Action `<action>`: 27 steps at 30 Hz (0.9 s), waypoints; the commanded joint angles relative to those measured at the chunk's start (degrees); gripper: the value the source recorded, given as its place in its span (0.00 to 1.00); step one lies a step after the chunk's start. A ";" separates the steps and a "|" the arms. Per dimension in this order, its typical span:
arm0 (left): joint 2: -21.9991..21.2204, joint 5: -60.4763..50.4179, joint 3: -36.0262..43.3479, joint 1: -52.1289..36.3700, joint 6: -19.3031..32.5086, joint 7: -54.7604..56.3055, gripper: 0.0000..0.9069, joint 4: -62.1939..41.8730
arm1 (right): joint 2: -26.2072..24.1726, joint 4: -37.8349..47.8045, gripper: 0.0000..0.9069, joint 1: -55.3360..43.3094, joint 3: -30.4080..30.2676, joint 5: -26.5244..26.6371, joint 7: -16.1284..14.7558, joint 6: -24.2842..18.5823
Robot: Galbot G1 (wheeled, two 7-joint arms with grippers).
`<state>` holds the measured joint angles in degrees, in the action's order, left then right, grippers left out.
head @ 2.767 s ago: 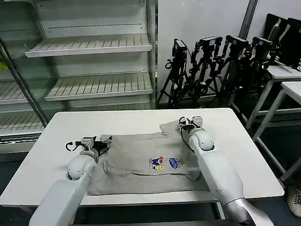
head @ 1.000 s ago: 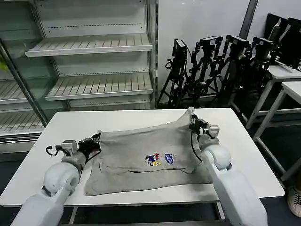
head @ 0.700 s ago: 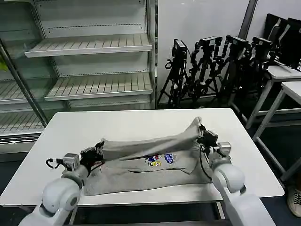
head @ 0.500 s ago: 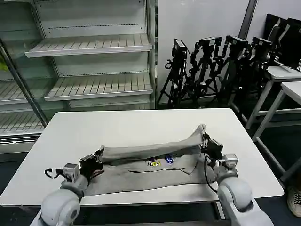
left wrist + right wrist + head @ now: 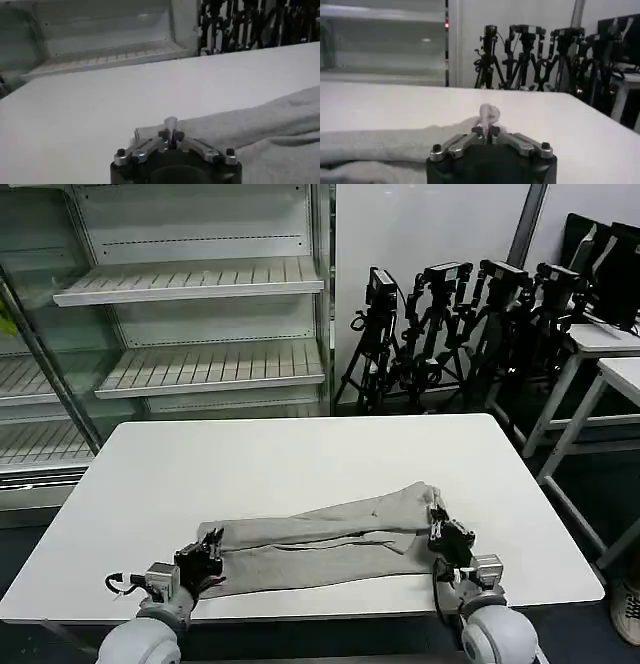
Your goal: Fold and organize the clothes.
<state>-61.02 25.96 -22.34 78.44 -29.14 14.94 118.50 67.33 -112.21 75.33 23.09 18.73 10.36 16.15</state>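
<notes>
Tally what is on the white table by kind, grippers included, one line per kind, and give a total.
Grey T-shirts: 1, the T-shirt, folded over along the table's near edge.
Grippers: 2, the left gripper shut on the T-shirt's left end, the right gripper shut on its right end.
Total: 3 on the white table.
</notes>
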 commanded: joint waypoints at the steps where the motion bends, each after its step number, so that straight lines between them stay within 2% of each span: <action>1: -3.85 -1.90 -1.64 3.24 3.16 0.66 1.00 1.54 | 0.87 -4.69 1.00 5.36 2.34 -1.24 0.42 -0.49; 9: -10.02 1.21 -5.34 6.37 4.57 4.81 1.00 6.51 | 1.27 -12.97 1.00 15.03 7.51 -1.83 0.39 -2.50; 13: -11.48 5.54 -5.67 5.09 4.39 6.31 1.00 4.51 | 1.59 -15.24 1.00 17.31 8.73 -1.96 0.39 -2.75; 21: -12.76 6.95 -3.55 2.59 3.80 6.32 1.00 -1.96 | 2.14 -16.46 1.00 18.84 9.49 -2.11 0.47 -2.77; 22: -13.03 6.96 -3.25 2.71 3.90 6.23 0.86 -2.41 | 2.25 -16.63 1.00 19.04 9.55 -2.11 0.46 -2.76; 23: -13.10 6.96 -2.87 3.20 4.13 6.09 0.12 -2.42 | 2.34 -16.84 1.00 19.16 9.66 -2.11 0.46 -2.77; 24: -13.18 7.00 -2.44 3.68 4.36 6.01 0.02 -2.25 | 2.39 -16.99 1.00 19.42 9.75 -2.10 0.45 -2.77; 27: -13.47 6.76 -1.15 4.94 4.91 5.65 0.01 -1.16 | 2.54 -17.26 1.00 19.92 10.06 -2.11 0.46 -2.81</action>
<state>-72.36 30.92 -25.40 81.96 -25.10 20.13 119.13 69.66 -127.02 92.21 31.87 16.80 10.75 13.57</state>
